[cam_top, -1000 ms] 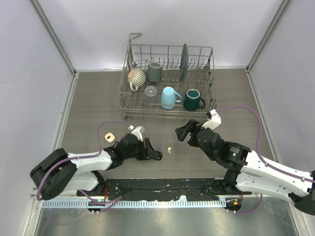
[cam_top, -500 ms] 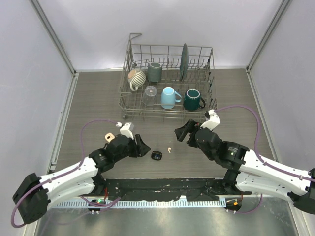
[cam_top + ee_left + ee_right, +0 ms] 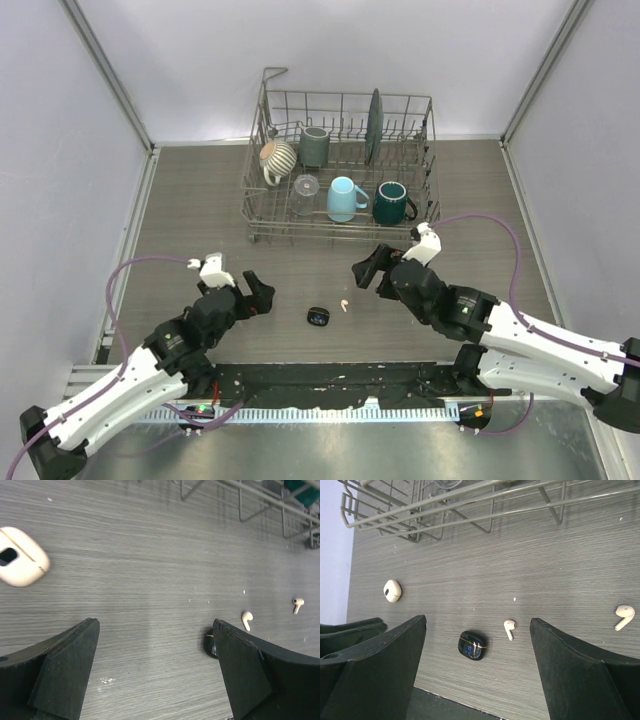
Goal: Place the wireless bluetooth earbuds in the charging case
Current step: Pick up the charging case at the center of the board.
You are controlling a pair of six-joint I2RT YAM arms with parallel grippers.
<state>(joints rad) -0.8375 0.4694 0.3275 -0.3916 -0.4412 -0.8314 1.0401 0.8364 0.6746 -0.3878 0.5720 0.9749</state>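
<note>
The left pincer (image 3: 155, 624) and right pincer (image 3: 477, 622) both hang empty, jaws apart, so the reach is likely the step in hand. One cream earbud (image 3: 509, 628) lies on the tabletop (image 3: 560, 570) near the black case (image 3: 471, 646), at its 2 o'clock. Next, a pincer must drop precisely onto it.

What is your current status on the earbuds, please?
Left gripper open, empty. Right gripper open, empty. Two cream earbuds loose on table near black case, not inserted. Dish rack beyond.
</note>
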